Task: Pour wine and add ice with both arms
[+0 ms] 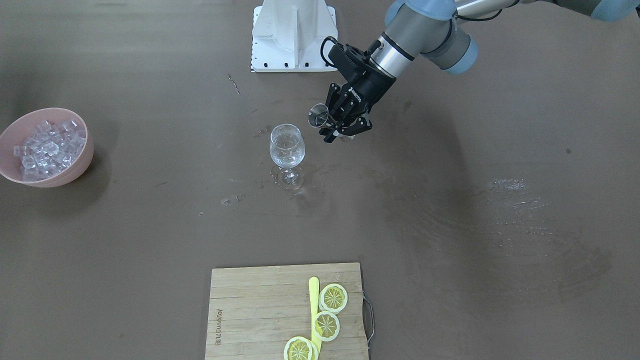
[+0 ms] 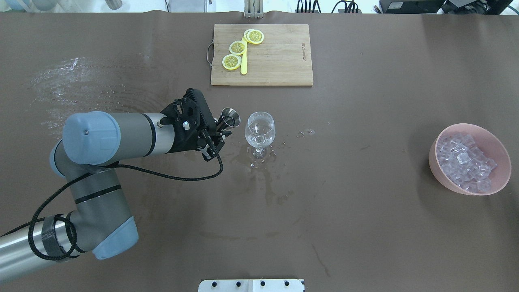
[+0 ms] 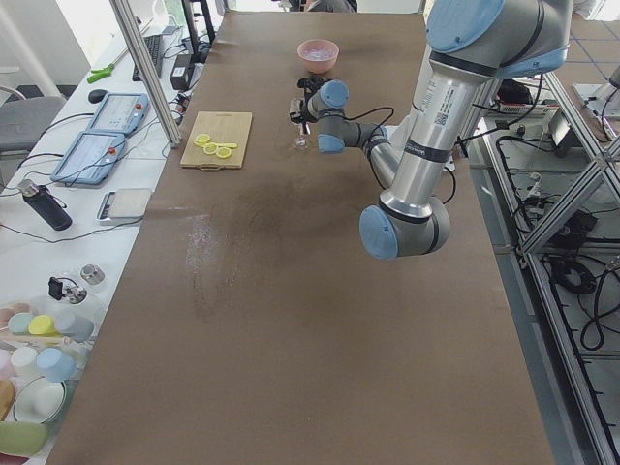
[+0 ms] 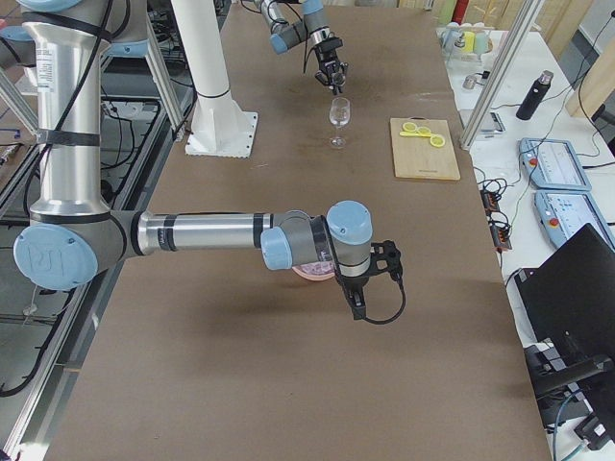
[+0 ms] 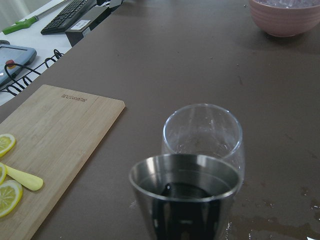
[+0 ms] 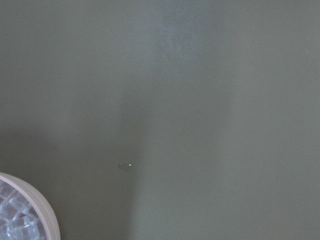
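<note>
Two arms share this job, and only the left one is at the glass. The left gripper (image 2: 221,132) is clamped on a small steel jigger (image 2: 230,117), which is tipped sideways with its mouth just beside the rim of the wine glass (image 2: 260,129). In the left wrist view the jigger looks to hold dark liquid, and its lip sits near the glass's opening but a little short of it.

The glass stands upright mid-table with wet patches around its foot, so I'd call a spill a real risk. To pour well, the lip should come over the bowl of the glass before the jigger tilts any further. The tilt should be slow and should not knock the thin rim or the stem.

The ice (image 2: 466,160) lies heaped in the pink bowl (image 2: 433,151), well apart on the robot's right. The right gripper (image 4: 357,303) hangs near that bowl. Whether its fingers are spread or closed I cannot tell from the side view.
</note>
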`<state>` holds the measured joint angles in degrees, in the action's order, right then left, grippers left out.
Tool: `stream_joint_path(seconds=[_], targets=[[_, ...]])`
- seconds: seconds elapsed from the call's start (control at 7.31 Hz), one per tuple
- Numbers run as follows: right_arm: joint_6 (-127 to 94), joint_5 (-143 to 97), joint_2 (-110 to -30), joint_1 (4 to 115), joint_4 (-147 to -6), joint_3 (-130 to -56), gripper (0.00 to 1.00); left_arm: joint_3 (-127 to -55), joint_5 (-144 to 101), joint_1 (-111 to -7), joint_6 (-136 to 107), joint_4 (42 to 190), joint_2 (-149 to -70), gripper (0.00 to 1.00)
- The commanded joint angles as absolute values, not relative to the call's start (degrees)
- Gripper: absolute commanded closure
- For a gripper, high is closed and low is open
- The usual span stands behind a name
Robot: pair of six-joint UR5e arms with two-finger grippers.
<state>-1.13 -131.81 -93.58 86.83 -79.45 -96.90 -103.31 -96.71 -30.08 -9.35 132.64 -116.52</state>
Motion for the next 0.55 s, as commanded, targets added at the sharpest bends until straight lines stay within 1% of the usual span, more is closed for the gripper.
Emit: stream_joint_path(seconds=[0.0,0.27,0.41], targets=[[-1.2,-131.8,-93.6,86.8,-79.5,-96.9,0.00,-103.4,-96.4,-30.1,-8.8,127.9,-117.8,1.00],[-1.2,-131.8,-93.7,86.8,-79.5,-96.9,0.00,-103.5,-96.4,-30.1,-8.8,126.0,-118.5,1.00],[-1.2,-131.8,-93.7,86.8,-79.5,-97.0,0.00,-103.7,-96.4,-30.1,-8.8,122.4,-120.5,1.00]])
